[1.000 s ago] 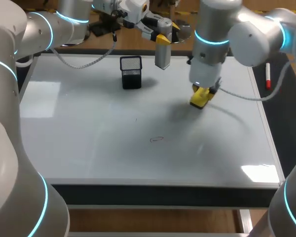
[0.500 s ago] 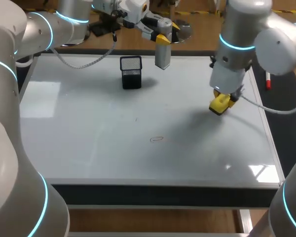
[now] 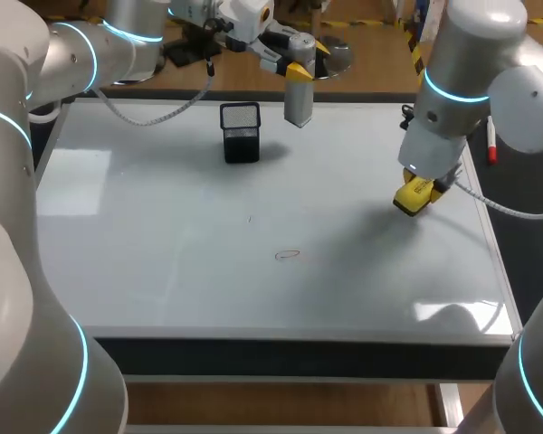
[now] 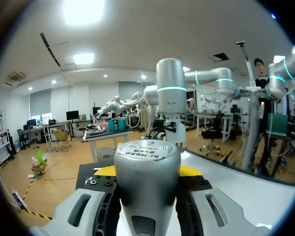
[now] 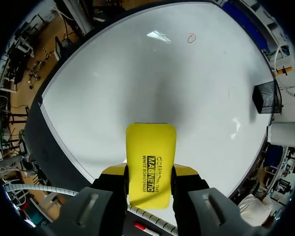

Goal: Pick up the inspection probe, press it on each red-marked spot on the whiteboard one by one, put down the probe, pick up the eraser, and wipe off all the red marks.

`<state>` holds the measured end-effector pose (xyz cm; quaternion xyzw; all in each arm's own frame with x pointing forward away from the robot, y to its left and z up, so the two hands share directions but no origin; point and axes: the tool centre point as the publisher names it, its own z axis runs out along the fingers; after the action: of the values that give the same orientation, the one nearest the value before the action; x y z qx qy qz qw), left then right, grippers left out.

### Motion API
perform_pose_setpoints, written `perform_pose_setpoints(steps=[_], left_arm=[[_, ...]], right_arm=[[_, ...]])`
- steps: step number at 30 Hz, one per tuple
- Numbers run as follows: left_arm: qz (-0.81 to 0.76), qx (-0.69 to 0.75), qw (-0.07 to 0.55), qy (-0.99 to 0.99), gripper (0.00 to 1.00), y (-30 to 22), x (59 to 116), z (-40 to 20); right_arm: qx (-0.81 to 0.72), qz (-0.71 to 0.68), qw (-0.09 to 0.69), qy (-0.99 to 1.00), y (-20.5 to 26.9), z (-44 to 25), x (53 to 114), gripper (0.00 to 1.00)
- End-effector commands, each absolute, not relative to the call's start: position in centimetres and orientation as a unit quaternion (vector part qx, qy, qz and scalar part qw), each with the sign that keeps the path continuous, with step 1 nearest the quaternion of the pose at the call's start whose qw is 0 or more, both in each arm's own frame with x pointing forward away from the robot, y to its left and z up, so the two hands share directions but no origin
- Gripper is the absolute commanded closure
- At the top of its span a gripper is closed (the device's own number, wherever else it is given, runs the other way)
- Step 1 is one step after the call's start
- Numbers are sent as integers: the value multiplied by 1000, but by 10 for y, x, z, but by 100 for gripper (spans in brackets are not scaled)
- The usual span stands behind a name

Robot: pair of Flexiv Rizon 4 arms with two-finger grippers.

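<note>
- Gripping the yellow eraser (image 5: 150, 157) from two sides, our right fingers (image 3: 419, 188) are clenched on it.
- We see the eraser sticking out past the yellow tips, with its flat side facing the whiteboard (image 3: 163, 235).
- Our right arm comes in from the right. It holds the eraser low over the right part of the whiteboard, near the board's right edge. The eraser does not touch the board.
- Our left fingers (image 3: 300, 70) are clenched on the silver probe (image 3: 297, 104), one yellow tip on each side of it.
- We hold the probe upright at the far edge of the whiteboard, just beside the black mesh cup (image 3: 240, 132). Its lower end does not touch the board.
- The black mesh cup stands on the far part of the whiteboard, left of the probe.
- One small red mark (image 3: 288, 255), shaped like a little ring, is on the whiteboard near its middle. It is well apart from the eraser and from the probe.
- The whiteboard lies flat on the dark desk (image 3: 525, 244) and covers most of it.
- A pen with a red cap (image 3: 491, 140) lies on the desk just beside the board's right edge, behind our right arm.
</note>
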<state>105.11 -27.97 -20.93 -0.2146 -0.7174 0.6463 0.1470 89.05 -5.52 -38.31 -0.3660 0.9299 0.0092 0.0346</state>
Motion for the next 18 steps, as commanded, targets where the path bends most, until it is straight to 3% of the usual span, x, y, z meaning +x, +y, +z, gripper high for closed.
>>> perform_pose_setpoints(steps=[1, 18], left_arm=[[619, -289, 233, -692, 100, -280, 1059, -211], [623, -292, 223, -690, 100, -277, 1044, -208]], right_arm=[[-367, 8, 34, 930, -56, -382, 890, 100], [-367, 8, 34, 930, -56, -382, 890, 100]])
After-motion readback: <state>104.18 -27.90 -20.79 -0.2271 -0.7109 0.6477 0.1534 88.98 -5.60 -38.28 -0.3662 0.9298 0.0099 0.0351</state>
